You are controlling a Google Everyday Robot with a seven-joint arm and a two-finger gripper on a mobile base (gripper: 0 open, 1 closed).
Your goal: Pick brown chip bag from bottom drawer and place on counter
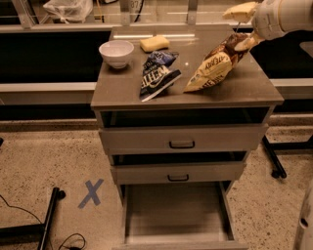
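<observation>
Speckled tan flooring point(44, 161) surrounds a grey-brown drawer cabinet point(183, 146) that stands in front of a dark shelf line running across the far side. Its top, the counter point(244, 90), is smooth and slightly glossy and overhangs the drawers. The bottom drawer point(173, 215) is pulled far out toward the near side, showing a plain bare floor. The middle drawer point(178, 172) and the top drawer point(181, 138), each with a black handle, stand out only a little.

At the far right, a white arm point(286, 17) reaches in over the counter's far right corner. The gripper point(243, 27) hangs there above the counter with its cream fingers point(239, 10) spread well apart and nothing clamped between them.

The brown chip bag point(212, 68) is on the right half of the counter, tan-cream end near the front and resting on the surface, dark brown end tilted up toward the lower finger; whether they touch I cannot tell. Just left of it lies a dark blue bag point(156, 78) with white lettering. A white bowl point(116, 52) sits at the far left of the counter, and a yellow sponge point(154, 43) lies to its right, near the far edge. On the floor left of the cabinet is a blue tape X point(91, 193).
</observation>
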